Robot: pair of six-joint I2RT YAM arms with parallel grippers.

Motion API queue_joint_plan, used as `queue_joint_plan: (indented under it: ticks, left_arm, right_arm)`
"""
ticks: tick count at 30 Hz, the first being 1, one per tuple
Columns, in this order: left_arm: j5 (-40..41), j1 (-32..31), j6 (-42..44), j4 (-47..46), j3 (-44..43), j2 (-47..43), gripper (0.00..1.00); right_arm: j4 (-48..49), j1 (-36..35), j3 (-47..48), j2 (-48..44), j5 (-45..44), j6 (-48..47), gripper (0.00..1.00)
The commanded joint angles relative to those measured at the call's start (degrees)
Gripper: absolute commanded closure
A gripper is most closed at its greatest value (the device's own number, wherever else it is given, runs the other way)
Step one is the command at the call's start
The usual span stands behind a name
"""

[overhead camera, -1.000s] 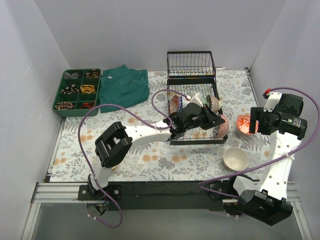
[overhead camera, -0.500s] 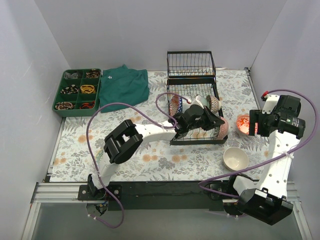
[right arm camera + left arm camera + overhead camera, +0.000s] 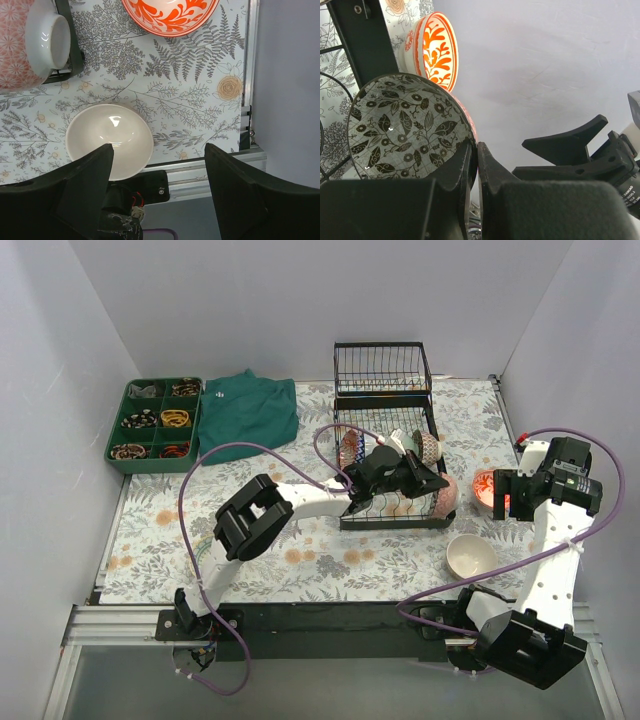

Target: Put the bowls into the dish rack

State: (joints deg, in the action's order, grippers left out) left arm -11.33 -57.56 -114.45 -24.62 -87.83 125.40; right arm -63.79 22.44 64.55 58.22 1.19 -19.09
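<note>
"Over the desk [image 3: 200, 540], seen from above, which bowls sit outside the dish rack [image 3: 395, 524]?"

"Two: a red-orange bowl [image 3: 484, 483] and a cream bowl [image 3: 470, 556], both to the right of it. The right pincer [image 3: 500, 492] hangs wide open just beside the red-orange one, so that arm is nearer. At least four are racked; the arm hides the rest."

"Left wrist?"

"The left pincer [image 3: 477, 160] is shut on the rim of a black-white bowl [image 3: 405, 125] standing on edge."

"Right wrist?"

"Red-orange lies ahead of the fingertips, cream under the left finger."

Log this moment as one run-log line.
left gripper: shut on rim of black-white bowl, at dish rack | right gripper: open, empty | cream bowl, red-orange bowl: on table, not racked
</note>
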Motion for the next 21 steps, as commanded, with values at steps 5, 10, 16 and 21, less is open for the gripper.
queue_joint_plan:
  ticks: [5, 10, 16, 21]
  left_arm:
    - [-4.6, 0.9, -9.2, -6.1, 0.3, 0.0, 1.00]
    - [-5.4, 2.1, -8.8, -8.2, 3.0, 0.3, 1.00]
    - [-2.4, 2.5, -7.3, -8.2, 6.6, 0.6, 1.00]
    - [2.1, 2.5, -8.1, -5.1, 7.5, -0.3, 1.00]
  right_arm:
    - [0.6, 0.2, -0.2, -0.5, -0.9, -0.3, 0.18]
    - [0.4, 0.2, -0.9, -1.0, -0.9, -0.1, 0.18]
    - [0.5, 0.2, -2.1, -1.6, -0.9, -0.1, 0.18]
    - [0.6, 0.2, -2.4, -1.8, -2.9, 0.0, 0.18]
